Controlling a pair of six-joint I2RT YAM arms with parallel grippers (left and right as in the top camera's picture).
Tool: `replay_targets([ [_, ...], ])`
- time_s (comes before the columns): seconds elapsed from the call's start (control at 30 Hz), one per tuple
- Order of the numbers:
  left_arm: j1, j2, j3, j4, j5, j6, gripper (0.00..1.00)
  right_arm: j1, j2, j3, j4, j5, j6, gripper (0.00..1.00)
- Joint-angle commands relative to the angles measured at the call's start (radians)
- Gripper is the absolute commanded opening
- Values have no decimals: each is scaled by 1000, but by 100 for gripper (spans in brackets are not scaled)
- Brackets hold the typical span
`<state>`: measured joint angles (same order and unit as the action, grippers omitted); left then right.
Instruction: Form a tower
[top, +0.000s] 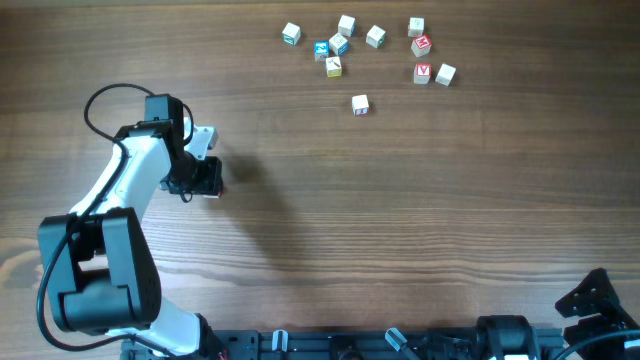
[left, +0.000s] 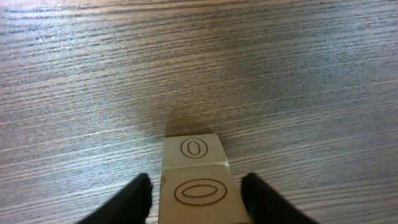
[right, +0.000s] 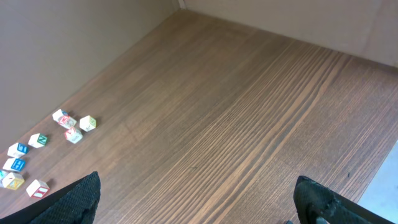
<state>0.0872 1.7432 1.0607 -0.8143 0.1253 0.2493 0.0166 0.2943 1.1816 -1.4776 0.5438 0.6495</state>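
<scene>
2 pale, square, brown-ringed faces of the tower (left: 193, 149) stand on the grainy wooden desk (left: 280, 74), framed by the left tool (left: 196, 179), its grip impossible to tell, while the right tool (right: 198, 182) gapes wide and empty.

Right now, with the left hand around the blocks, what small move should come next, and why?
Probably raise the left hand straight up. Its fingers stand on either side of the tower with thin gaps, so the blocks seem free; a sideways pull could tip them. The loose cubes lie far across the table.
</scene>
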Motion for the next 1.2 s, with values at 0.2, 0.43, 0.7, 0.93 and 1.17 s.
replay_targets([
  [0.2,0,11,-8,-1,11,5,58,-3,-6,3,2,16,6,100],
  [0.43,0,11,-8,-6,4,5,67,-3,-6,3,2,16,6,100],
  [0.7,0,11,-8,-6,5,5,72,-3,-6,3,2,16,6,100],
  [0.93,0,9,-4,-1,19,5,90,-3,-6,3,2,16,5,100],
  [1.17,0,-79,55,-58,19,5,100,-3,-6,3,2,16,6,100],
])
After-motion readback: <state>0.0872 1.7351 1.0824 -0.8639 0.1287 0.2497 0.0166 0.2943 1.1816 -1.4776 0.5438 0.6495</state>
